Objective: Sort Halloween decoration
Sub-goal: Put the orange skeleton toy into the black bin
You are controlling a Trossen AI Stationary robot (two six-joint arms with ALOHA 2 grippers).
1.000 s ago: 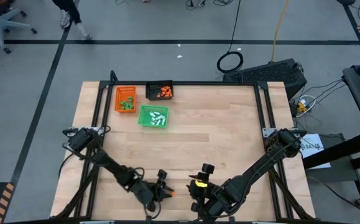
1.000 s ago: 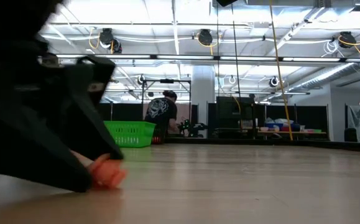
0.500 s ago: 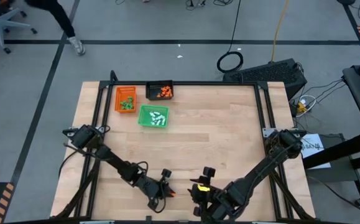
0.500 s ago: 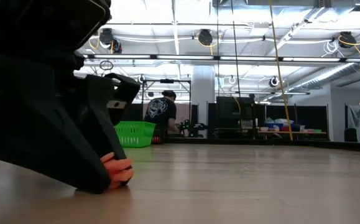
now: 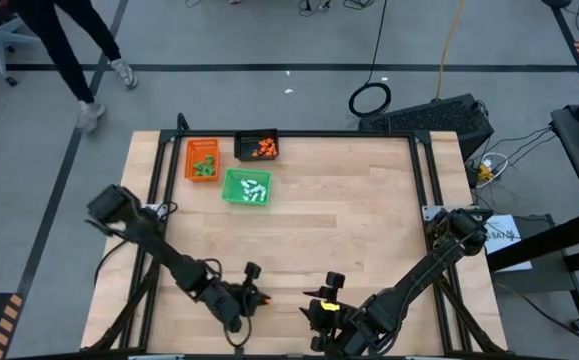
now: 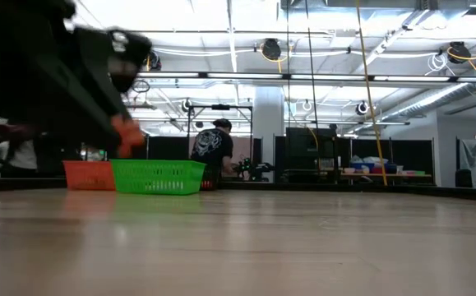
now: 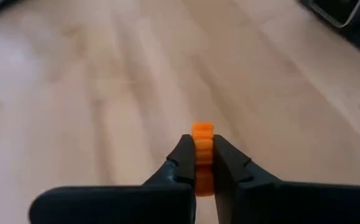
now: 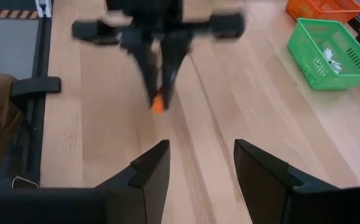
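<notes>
Left pincer (image 7: 204,155) clamped on an orange piece (image 7: 203,138), near the front edge of the worktop (image 5: 369,210).

Fingers pressed against both sides of the ribbed orange piece, lifted clear of the wood, apparently, judging by the blurred low view. Further right, right pincer (image 8: 199,163) parked by the front edge, fingers part open, holding nothing. At the far left corner, orange tray (image 5: 202,159), green tray (image 5: 247,187) and black tray (image 5: 257,146) holding the other small pieces.

a white paper sign with printed letters at the right, beyond the worktop
</notes>
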